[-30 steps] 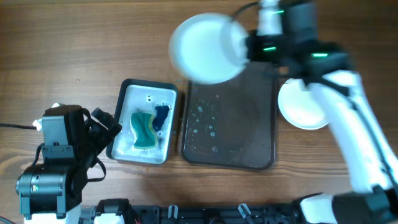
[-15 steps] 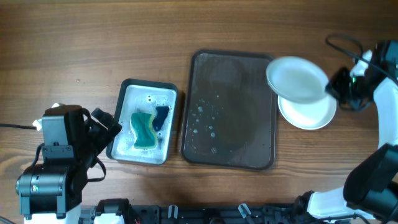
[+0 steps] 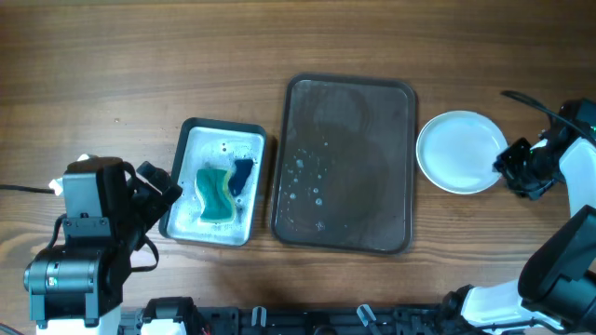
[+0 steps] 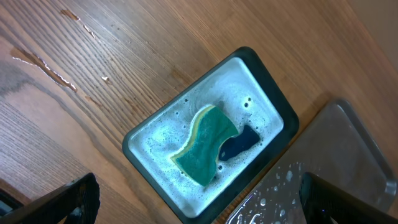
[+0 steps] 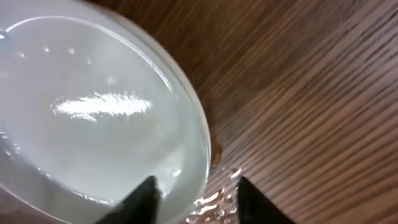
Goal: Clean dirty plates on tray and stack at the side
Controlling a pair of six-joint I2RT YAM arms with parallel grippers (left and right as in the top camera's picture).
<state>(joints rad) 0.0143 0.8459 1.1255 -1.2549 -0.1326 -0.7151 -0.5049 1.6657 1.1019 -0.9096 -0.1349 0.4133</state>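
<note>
Two trays (image 3: pixel 349 112), one pile of plates (image 3: pixel 459 149), number unclear, rim between parted fingers (image 5: pixel 144 198) of right gripper (image 3: pixel 514 173); left gripper (image 4: pixel 205 202) agape, empty

— What carries everything?
— A brown wooden table (image 3: pixel 140 74), with the grain running from side to side.
— What lies on it?
— Three things in a row. A dark tray (image 3: pixel 363 121) sits in the middle, long side running front to back. A small tray (image 3: pixel 223 124) lies just beside it on the left, set slightly askew, and the two nearly touch at the edge.
— And to the right?
— White plates (image 3: pixel 456 149), stacked flat on the wood near the tray but apart from it. How many are in the stack cannot be told from above.
— Is the wood dry?
— Not all of it. Thin water streaks (image 4: pixel 43 65) glint left of the small tray, and a wet patch (image 5: pixel 214 199) shines beside the plates' rim.
</note>
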